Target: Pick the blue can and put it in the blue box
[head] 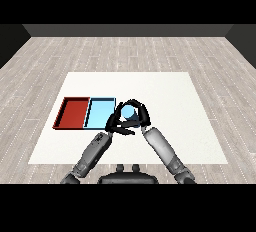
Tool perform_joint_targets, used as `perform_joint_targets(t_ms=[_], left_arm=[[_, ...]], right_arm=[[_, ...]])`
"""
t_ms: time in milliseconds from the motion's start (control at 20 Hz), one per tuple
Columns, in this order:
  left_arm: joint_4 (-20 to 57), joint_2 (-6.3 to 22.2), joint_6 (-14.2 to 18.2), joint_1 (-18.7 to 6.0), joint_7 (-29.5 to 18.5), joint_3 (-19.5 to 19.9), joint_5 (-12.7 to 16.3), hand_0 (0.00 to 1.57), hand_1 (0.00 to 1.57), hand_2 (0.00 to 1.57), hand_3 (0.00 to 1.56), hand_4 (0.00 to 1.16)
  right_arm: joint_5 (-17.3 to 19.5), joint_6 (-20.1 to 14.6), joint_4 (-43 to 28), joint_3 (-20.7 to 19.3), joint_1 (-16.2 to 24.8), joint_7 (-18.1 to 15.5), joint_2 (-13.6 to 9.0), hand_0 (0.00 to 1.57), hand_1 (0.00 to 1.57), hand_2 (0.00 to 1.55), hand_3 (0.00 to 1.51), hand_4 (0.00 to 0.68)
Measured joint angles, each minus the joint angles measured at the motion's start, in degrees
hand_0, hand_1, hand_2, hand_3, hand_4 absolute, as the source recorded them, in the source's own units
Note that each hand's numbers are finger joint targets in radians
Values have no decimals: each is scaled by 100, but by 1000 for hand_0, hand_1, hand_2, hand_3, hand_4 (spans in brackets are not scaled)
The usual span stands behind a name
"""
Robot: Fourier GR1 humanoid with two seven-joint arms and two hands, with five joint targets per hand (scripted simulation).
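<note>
right hand [137, 120] curls round the blue can [130, 112], holding it upright, apparently for carrying. the can sits just right of the blue tray [100, 111], not yet inside it. left hand [116, 124] is beside the right hand; whether its fingers touch the can cannot be told. the red tray [72, 112] lies further left.

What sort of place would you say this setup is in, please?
Probably a bare test room for tabletop sorting: a white table on a grey plank floor, holding a red tray and a blue tray.
</note>
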Motion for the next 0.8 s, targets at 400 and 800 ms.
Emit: perform_joint_targets(t_ms=[400,800], left_arm=[[209,-1,144,-100,-352,-329,320,0,0,0,0,0],[219,-1,506,-282,-215,-652,530,0,0,0,0,476]], right_arm=[[-555,-81,124,-8,-130,-137,1,1460,1460,1455,1390,597],[-937,-235,-88,245,97,-313,-2,1484,1484,1467,1394,592]])
